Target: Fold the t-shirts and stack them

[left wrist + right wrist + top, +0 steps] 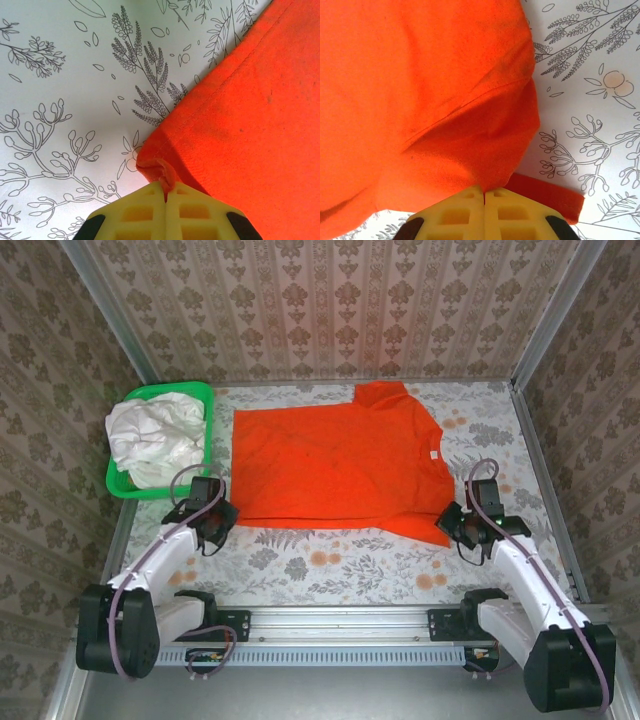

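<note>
The orange-red t-shirt lies spread flat across the middle of the table, collar toward the right. My left gripper sits at its near left hem corner, and in the left wrist view the yellow jaws are shut on a small pinched curl of that orange hem. My right gripper is at the near right corner; in the right wrist view its jaws meet on a raised fold of the orange cloth. The white t-shirt lies crumpled in the basket.
The green plastic basket stands at the back left, close to the orange shirt's left edge. Patterned walls close in the table on three sides. A strip of floral tablecloth runs between the shirt's near side and the arm bases.
</note>
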Motion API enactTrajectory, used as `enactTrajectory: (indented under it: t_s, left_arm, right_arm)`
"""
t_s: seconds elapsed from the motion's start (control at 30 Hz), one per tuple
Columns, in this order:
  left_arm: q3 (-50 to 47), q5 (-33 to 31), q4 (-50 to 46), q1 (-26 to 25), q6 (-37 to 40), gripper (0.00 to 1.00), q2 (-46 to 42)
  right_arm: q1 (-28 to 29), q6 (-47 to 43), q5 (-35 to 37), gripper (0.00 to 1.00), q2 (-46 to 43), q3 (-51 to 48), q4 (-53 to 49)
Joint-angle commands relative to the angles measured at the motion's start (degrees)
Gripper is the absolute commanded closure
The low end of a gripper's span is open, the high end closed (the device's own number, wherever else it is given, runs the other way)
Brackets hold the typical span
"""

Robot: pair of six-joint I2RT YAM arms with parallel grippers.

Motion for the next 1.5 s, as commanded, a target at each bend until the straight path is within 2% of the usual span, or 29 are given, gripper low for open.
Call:
enactTrajectory:
  t_s: [0.0, 0.07, 0.13, 0.3, 0.5, 0.87, 0.97, 1.13, 1.3, 1.47]
  left_arm:
    - [-0.2, -1.6, -1.5, -0.3, -0.9, 1.00, 0.7]
    - [-0.2, -0.9, -1.2, -0.3, -1.4, 1.00, 1.3]
    - [-0.3, -0.5, -0.7, -0.4, -1.4, 1.00, 1.7]
    - [-0.4, -0.7, -0.8, -0.4, -1.0, 1.00, 1.9]
    - [-0.7, -0.2, -1.0, -0.4, -0.7, 1.00, 3.1]
    - [-0.6, 0.2, 0.1, -0.4, -1.1, 1.00, 4.9]
    - [-0.5, 0.0, 0.2, -0.5, -1.4, 1.00, 4.9]
    - [0.0, -0.3, 0.0, -0.6, -1.6, 1.00, 4.8]
    - [0.4, -0.7, -1.1, -0.8, -2.2, 1.00, 3.6]
    - [1.0, -1.0, -2.2, -0.9, -3.0, 1.00, 1.3]
  right_arm:
    - [-0.1, 0.3, 0.9, 0.64, 3.0, 0.9, -0.2]
    - [-0.1, 0.1, 3.2, 0.48, 2.6, 1.3, -2.7]
    - [-0.1, -0.7, 4.2, 0.40, 0.2, 1.1, -4.4]
    - [-0.1, -3.5, 0.8, 0.40, -5.4, -2.9, -4.8]
    - [-0.1, -2.6, -0.6, 0.49, -3.5, -7.3, 2.0]
    - [-0.1, -4.5, -0.3, 0.57, 9.0, -5.1, 11.0]
    - [-0.1, -4.4, -1.2, 0.63, 11.2, -4.3, 10.9]
    - [0.0, -4.1, -0.9, 1.00, 7.9, -4.1, 6.2]
    - [0.0, -2.6, -0.7, 1.00, 0.8, -4.3, -1.3]
    - [0.0, 4.6, -2.7, 1.00, -5.0, -5.9, -9.5]
